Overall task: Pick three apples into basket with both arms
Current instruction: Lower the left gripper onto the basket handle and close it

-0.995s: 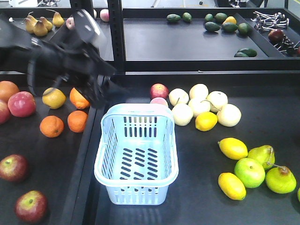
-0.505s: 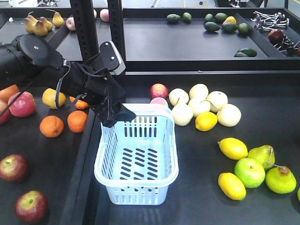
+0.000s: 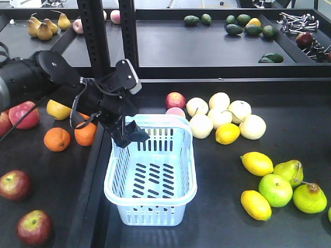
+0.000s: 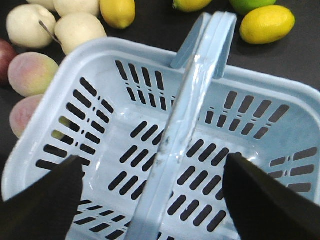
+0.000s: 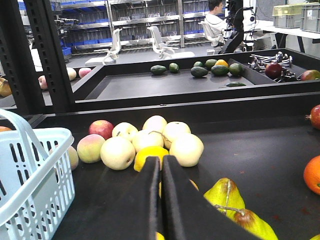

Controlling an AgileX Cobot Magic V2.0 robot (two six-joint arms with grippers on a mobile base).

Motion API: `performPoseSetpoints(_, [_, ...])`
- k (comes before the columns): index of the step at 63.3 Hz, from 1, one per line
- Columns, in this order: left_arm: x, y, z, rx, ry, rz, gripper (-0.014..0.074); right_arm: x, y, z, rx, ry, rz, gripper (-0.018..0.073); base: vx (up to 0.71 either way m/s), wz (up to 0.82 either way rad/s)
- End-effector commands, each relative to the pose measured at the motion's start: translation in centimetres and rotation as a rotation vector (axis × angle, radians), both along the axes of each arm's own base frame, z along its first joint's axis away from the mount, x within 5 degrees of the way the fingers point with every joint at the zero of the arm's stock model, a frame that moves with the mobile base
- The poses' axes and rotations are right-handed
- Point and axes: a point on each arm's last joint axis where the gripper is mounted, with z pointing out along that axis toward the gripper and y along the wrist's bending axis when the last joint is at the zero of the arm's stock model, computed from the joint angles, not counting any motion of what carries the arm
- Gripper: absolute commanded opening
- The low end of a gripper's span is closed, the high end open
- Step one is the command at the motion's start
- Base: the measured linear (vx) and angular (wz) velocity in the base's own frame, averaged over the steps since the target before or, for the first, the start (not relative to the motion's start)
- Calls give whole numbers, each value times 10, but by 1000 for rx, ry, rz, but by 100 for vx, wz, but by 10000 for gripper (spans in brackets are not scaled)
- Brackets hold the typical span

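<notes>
The pale blue basket [image 3: 110, 178] stands empty at the table's middle. My left gripper [image 3: 130, 135] hangs open over its back-left corner. In the left wrist view the left gripper [image 4: 152, 160] holds nothing, its black fingers [image 4: 45, 200] straddling the raised handle [image 4: 200, 85] above the basket [image 4: 100, 47] floor. Two dark red apples [image 3: 14, 184] [image 3: 33, 227] with yellow-green patches lie at the front left, another red apple [image 3: 23, 114] further back. My right gripper [image 5: 161, 165] is shut on nothing, low over the table right of the basket [image 5: 30, 165]. It is out of the front view.
Oranges [image 3: 57, 138] lie under the left arm. Behind the basket are a red apple [image 3: 176, 99], pale pears [image 3: 220, 116] and a lemon [image 3: 227, 133]. Lemons and green fruit [image 3: 275, 189] lie front right. A black upright post [image 3: 98, 36] stands behind the arm.
The left arm came down over the basket's back-left corner. The basket and fruit stayed put.
</notes>
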Motion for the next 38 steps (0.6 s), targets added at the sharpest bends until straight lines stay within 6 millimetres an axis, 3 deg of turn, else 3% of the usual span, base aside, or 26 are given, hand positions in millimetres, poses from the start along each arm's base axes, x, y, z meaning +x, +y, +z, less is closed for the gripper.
performPoseSetpoints(1, [3,-2,21,-56,-67,36,554,0,-1,2,-18,-66,-10,-4,0,0])
performPoseSetpoints(12, [7,-4,8,-46,-43,39,546,0,-1,2,-18,-66,-10,-4,0,0])
performPoseSetpoints(21, [7,-4,8,-46,-40,39,475,0,-1,2,-18,-66,-10,-4,0,0])
performPoseSetpoints(28, [6,-4,8,-48,-30,33,363,0,-1,2,-18,-66,-10,-4,0,0])
performPoseSetpoints(38, [4,-4,10,-51,-18,20,116,0,-1,2,-18,-66,-10,-4,0,0])
